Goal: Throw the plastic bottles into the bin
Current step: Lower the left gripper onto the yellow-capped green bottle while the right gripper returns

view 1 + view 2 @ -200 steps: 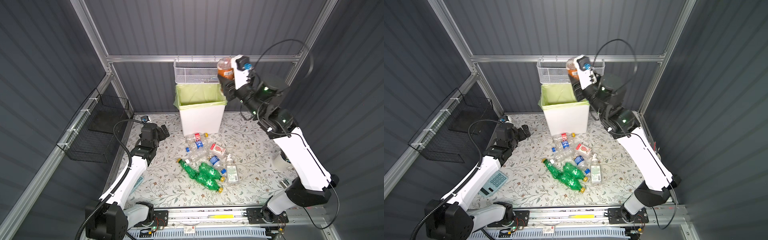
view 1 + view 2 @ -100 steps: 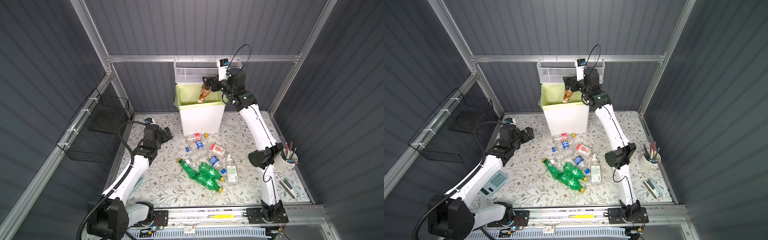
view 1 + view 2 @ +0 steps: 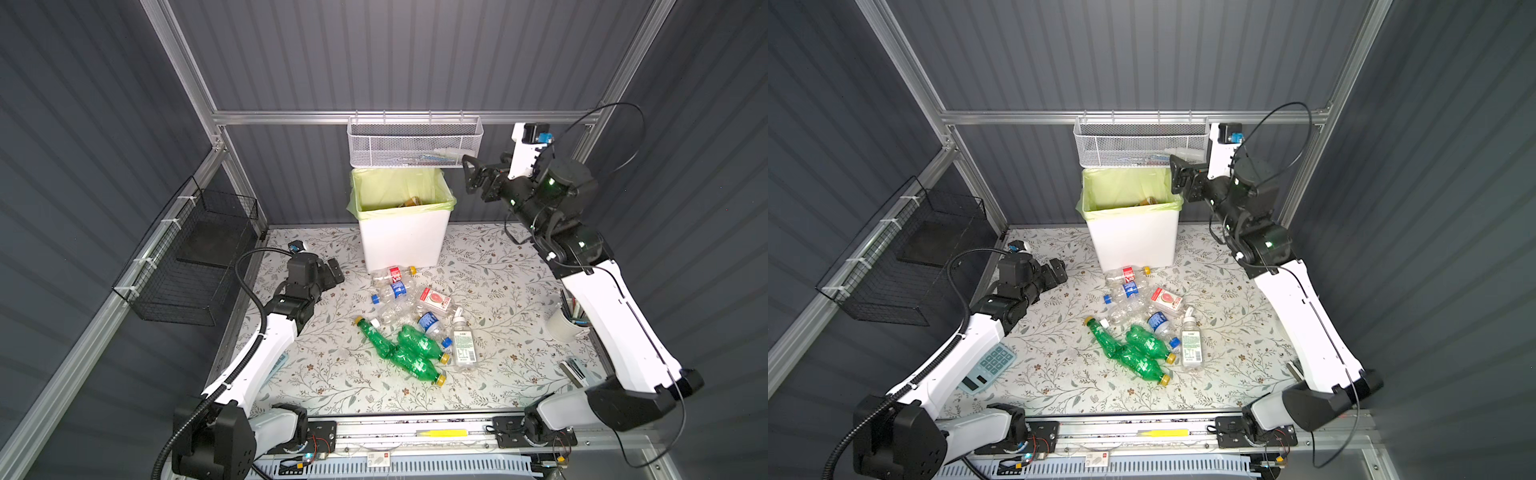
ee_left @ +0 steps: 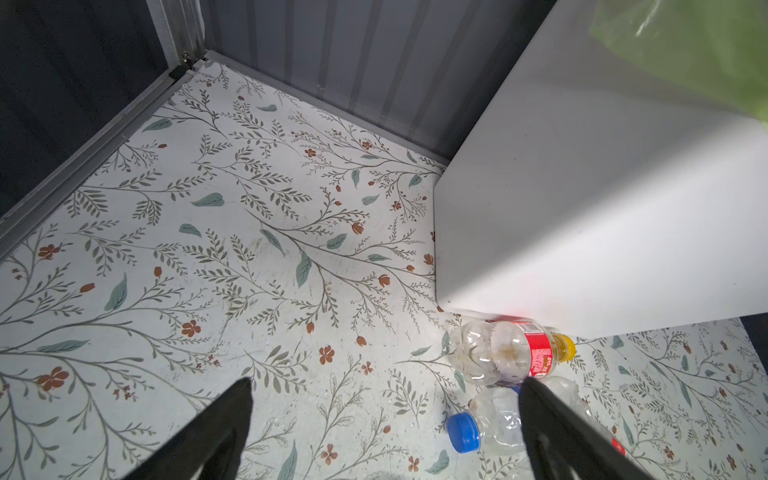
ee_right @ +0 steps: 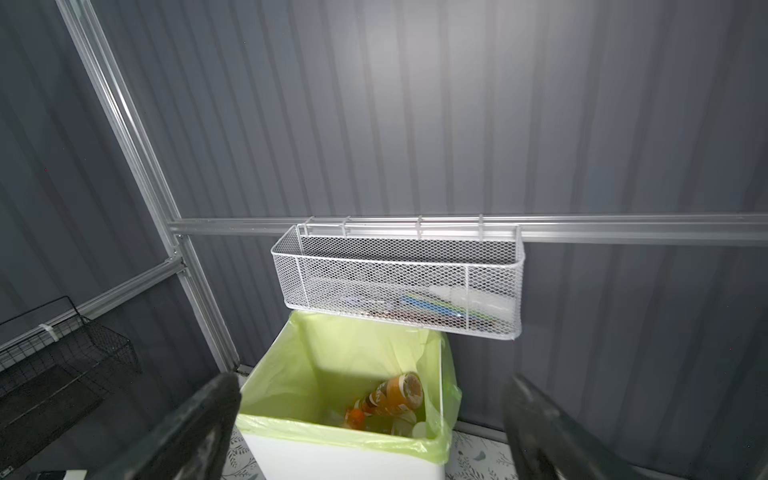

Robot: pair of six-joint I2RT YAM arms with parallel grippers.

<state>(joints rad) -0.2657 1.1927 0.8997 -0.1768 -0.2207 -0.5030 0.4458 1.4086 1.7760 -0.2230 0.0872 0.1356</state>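
Right claw (image 3: 469,174): open, empty, beside bin (image 3: 403,241). Left claw (image 4: 386,386): open, empty; centred over bare table left of the bottles, red-labelled bottle (image 4: 507,353) probably nearest.

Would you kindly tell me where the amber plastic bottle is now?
In the right wrist view, the amber plastic bottle lies inside the tall white bag-lined bin, beneath the white mesh basket.

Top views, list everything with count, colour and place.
bin: one, white, green-lined, back centre
amber bottle: one, inside bin
green bottles: three, lying centrally
clear bottles: about five, between bin and green ones
carton: one, red-white, among clear bottles
mesh basket: one, white, above bin
wire basket: one, black, left wall
calculator: one, pale blue, front left
pen cup: one, white, right edge
left gripper: open, black, low beside bottles
right gripper: open, black, raised beside bin
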